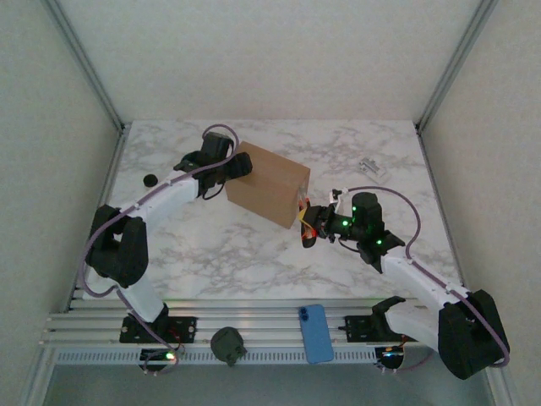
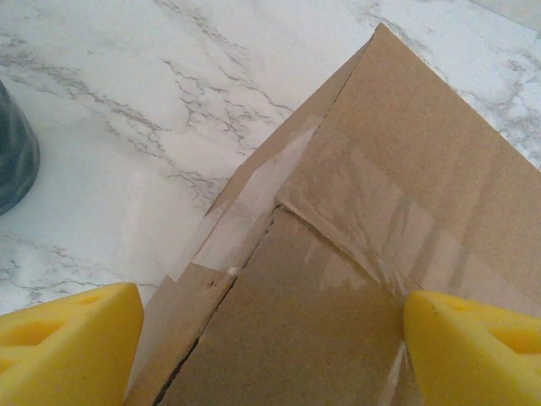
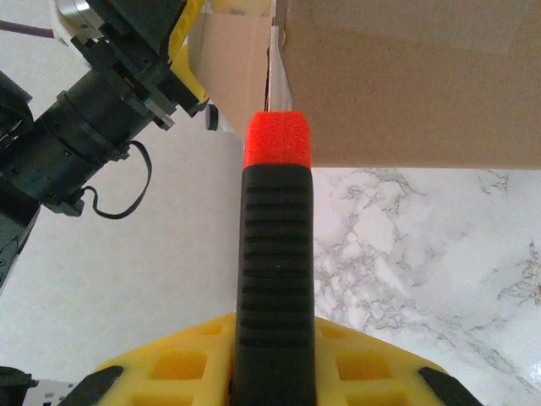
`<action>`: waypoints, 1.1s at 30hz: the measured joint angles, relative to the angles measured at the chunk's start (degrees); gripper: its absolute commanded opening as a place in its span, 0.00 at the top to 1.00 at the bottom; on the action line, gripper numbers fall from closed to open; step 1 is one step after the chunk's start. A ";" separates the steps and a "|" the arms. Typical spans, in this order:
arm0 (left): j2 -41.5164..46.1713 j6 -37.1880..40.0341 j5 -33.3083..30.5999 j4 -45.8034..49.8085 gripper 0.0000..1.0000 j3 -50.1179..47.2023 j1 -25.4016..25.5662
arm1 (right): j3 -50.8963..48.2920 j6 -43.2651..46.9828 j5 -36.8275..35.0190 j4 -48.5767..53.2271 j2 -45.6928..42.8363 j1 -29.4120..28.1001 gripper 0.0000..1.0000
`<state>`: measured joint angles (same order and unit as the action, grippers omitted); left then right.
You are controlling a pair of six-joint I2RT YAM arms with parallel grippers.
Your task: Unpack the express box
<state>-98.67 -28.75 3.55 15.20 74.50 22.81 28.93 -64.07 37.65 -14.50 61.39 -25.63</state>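
At the far left a dark mug [image 2: 10, 161] stands on the marble bench [image 1: 211, 254], apart from the rest. My left pincer [image 1: 230, 169] is spread wide, its yellow fingers [image 2: 68, 347] straddling the left end of the express box [image 1: 269, 194], which sits mid-bench between my two arms. Whether the pads press the cardboard I cannot tell. Under that pincer the flap seam is covered by clear tape [image 2: 372, 211], wrinkled but mostly in place as far as I can see, so I judge the box not yet opened. To the right, my right pincer [image 1: 314, 225] is clamped on a black-handled tool [image 3: 275, 279], its orange-red tip close to the box's right end; I take it for a cutter. The box looks braced and the tool is in hand, while slitting the tape, lifting the flaps and taking out the contents all remain.
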 measured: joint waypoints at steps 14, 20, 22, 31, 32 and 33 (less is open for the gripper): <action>-0.07 0.00 -0.22 0.00 0.21 0.00 0.00 | -0.28 -2.54 0.66 -0.79 -0.48 0.00 1.00; -0.17 0.00 -0.42 -0.07 0.21 0.02 0.00 | -1.09 -4.22 0.87 -2.34 -0.83 -0.63 1.00; -0.33 0.00 -0.57 -0.15 0.21 0.07 0.00 | -1.27 -4.61 0.50 -2.91 -0.83 -1.16 1.00; -0.57 0.00 -1.16 -0.20 0.21 0.31 0.00 | -1.97 -6.34 -1.79 -4.61 -0.85 -3.52 1.00; -0.66 0.00 -1.25 -0.20 0.21 0.39 0.00 | -2.01 -6.51 -2.05 -4.61 -0.94 -3.69 1.00; -0.74 0.00 -1.36 -0.20 0.21 0.46 0.02 | -2.05 -6.71 -2.12 -4.61 -1.03 -3.89 1.00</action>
<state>-99.42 -28.75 2.20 15.00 74.96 22.83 26.87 -70.78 35.53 -19.11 60.36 -29.52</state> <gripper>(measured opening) 0.793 0.203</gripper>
